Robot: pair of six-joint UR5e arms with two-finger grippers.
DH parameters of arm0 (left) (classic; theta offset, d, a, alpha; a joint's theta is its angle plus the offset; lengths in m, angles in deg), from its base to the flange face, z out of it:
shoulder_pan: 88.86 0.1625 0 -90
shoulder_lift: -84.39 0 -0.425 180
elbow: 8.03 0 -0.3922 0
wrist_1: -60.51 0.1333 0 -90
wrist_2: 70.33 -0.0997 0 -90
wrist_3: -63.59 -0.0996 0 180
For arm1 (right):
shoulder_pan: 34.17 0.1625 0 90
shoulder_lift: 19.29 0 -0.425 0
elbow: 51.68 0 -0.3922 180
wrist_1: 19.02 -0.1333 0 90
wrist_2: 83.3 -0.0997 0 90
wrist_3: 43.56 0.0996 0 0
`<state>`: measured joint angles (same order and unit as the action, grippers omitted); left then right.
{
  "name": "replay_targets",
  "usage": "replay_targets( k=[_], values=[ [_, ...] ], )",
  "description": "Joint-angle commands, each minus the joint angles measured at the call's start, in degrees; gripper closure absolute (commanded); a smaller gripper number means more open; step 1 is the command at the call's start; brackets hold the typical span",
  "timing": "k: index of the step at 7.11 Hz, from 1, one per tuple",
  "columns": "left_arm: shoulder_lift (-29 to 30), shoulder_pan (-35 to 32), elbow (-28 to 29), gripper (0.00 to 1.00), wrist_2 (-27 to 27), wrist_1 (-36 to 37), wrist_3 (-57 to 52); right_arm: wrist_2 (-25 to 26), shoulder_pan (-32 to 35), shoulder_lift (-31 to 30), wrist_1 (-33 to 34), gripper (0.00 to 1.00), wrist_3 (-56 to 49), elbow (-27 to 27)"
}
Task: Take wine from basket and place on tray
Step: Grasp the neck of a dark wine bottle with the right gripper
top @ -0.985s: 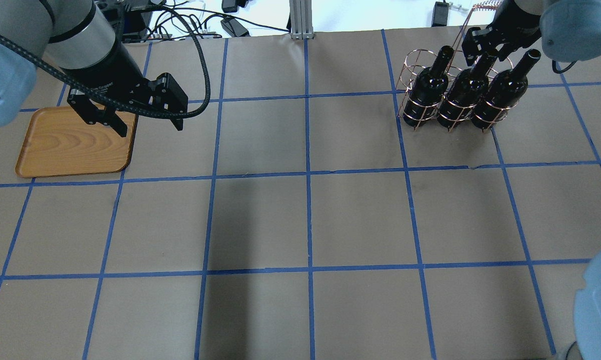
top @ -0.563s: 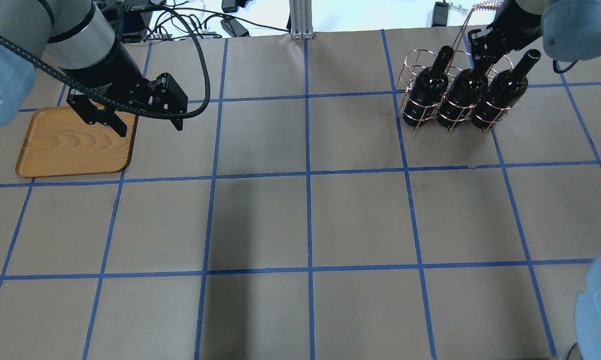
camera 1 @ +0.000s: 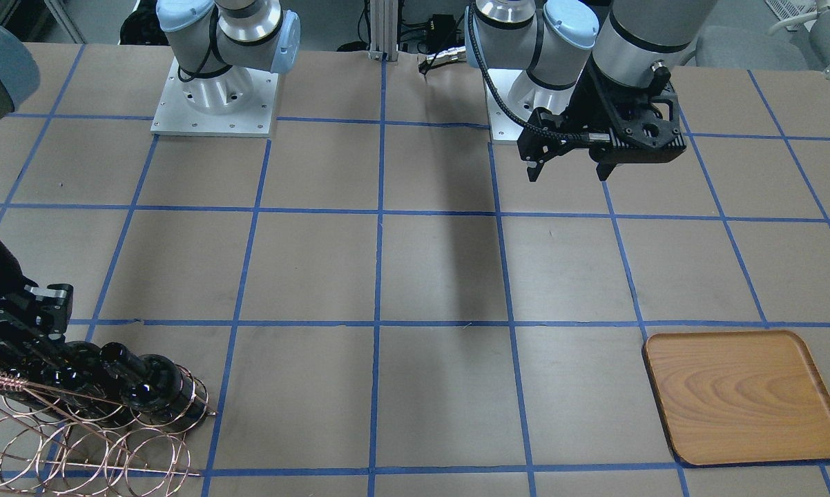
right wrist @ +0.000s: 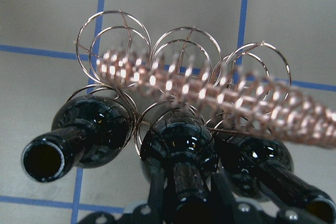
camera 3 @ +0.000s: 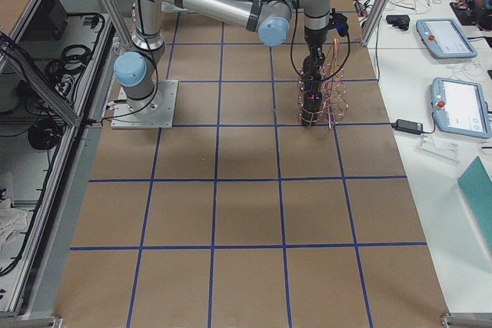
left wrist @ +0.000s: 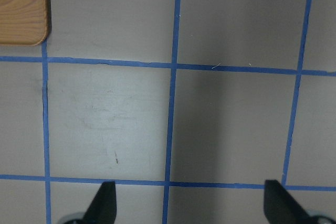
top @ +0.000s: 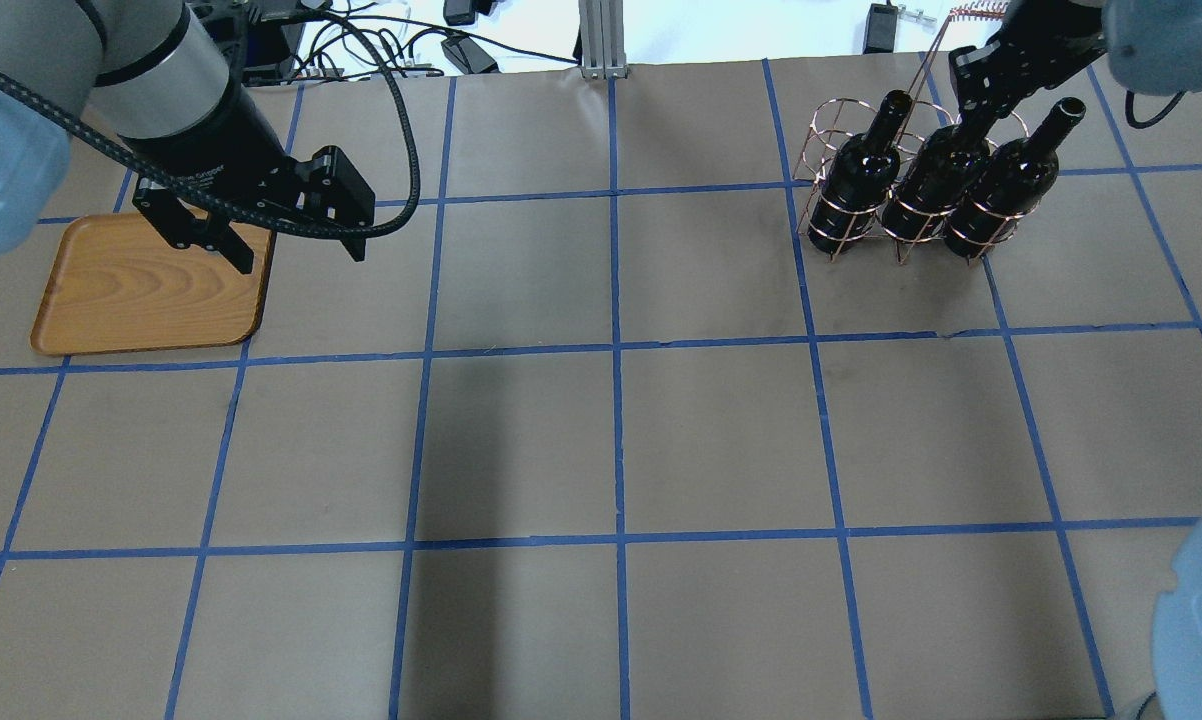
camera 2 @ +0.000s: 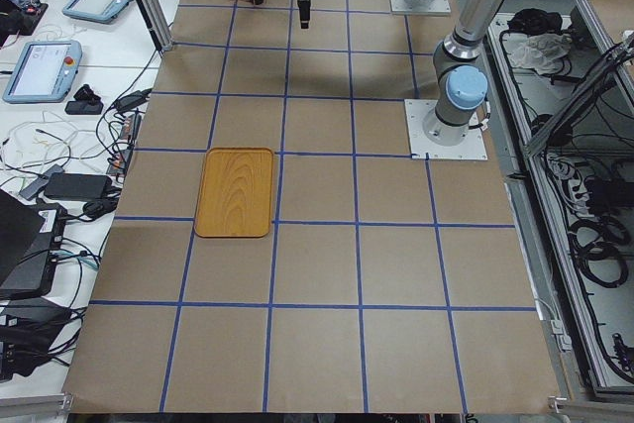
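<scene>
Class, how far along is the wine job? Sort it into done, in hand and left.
Done: nothing yet; the tray is bare and all three bottles stand in the basket. In hand: the right pincer grips the neck of the middle bottle. Left: lift it out, carry it over, set it down. The left pincer hangs open by the tray.

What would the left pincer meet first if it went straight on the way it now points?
Probably the bare paper-covered table, near a blue tape crossing. The left pincer points down, and the tray lies off to one side.
</scene>
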<state>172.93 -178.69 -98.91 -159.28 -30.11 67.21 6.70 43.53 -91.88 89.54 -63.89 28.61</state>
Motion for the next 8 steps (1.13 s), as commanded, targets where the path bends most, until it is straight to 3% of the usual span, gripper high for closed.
replay_targets(
  k=[1,3,6,8],
  values=[
    [-0.03,0.00,0.00,0.00,0.00,0.00,-0.02,2.28,0.00,-1.58,-7.81,1.00,-3.39,-6.35],
    [-0.12,0.00,0.00,0.00,0.00,0.00,-0.11,2.20,0.26,-5.97,-9.67,1.00,-4.53,-6.46],
    [-0.38,0.00,0.00,0.00,-0.09,-0.09,-0.20,1.50,0.96,-12.74,-20.89,1.00,-4.28,-6.46],
    [-0.73,0.00,0.00,0.00,-0.09,-0.18,-0.28,0.71,6.46,-12.93,-23.29,1.00,6.28,-6.28]
  ],
)
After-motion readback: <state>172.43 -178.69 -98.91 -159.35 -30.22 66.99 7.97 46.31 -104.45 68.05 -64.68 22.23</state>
